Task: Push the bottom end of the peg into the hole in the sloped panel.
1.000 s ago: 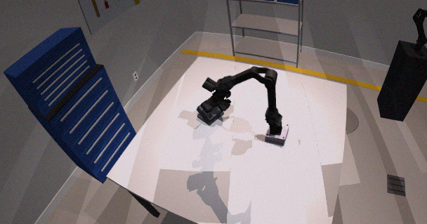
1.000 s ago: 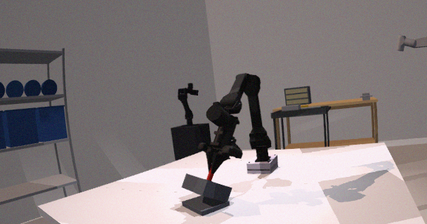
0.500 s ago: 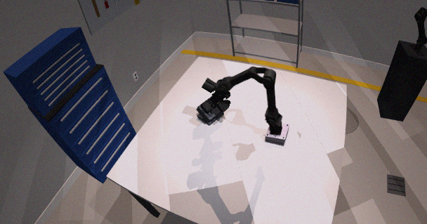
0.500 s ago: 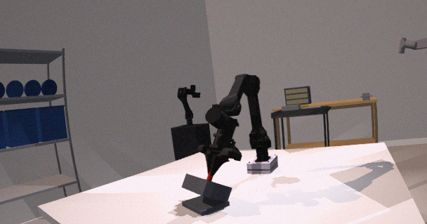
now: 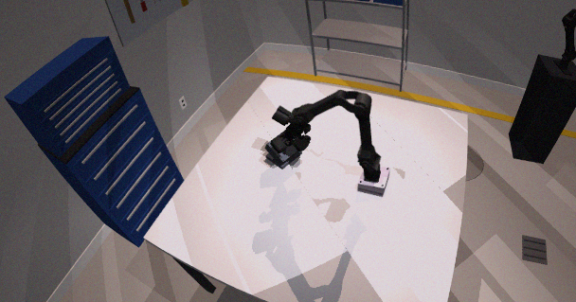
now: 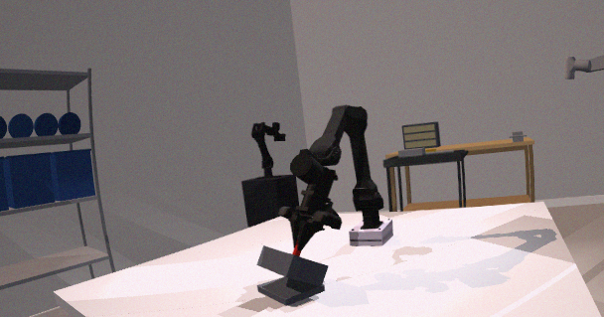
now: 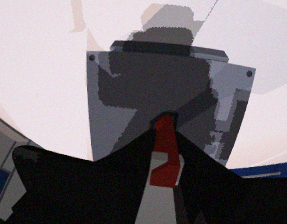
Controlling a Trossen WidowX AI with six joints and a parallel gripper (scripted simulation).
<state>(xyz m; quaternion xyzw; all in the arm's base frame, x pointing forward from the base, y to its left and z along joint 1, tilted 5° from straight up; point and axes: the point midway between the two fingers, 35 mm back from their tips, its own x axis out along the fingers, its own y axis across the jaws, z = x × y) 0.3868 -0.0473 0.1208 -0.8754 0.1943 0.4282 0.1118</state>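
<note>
Red and slim, the peg (image 7: 166, 149) is the one bright thing here — a single short stick clamped between the two dark fingers of the gripper (image 6: 302, 240), its lower tip meeting the face of the sloped panel (image 6: 292, 266). In the exterior view only a small sliver of the peg (image 6: 297, 248) shows below the fingertips, right at the panel's upper face. The hole itself cannot be made out; the peg's tip and the fingers cover the spot, so how deep the peg sits is unclear.

That panel is a flat, matte grey slab tilted on a dark flat foot. From the wrist view it fills the middle as a grey rectangle (image 7: 127, 96) with small dark dots at two visible upper corners; its lower edge is hidden behind the black finger bodies at 6 o'clock.

One arm (image 5: 360, 120), glossy black and jointed, arches from a pale square base plate (image 5: 374, 182) towards 9 o'clock in the top view, where the gripper (image 5: 284, 149) hides nearly all of the panel; the peg is not visible there. The table (image 5: 403, 243) is a smooth, pale sheet crossed by soft grey shadows.
</note>
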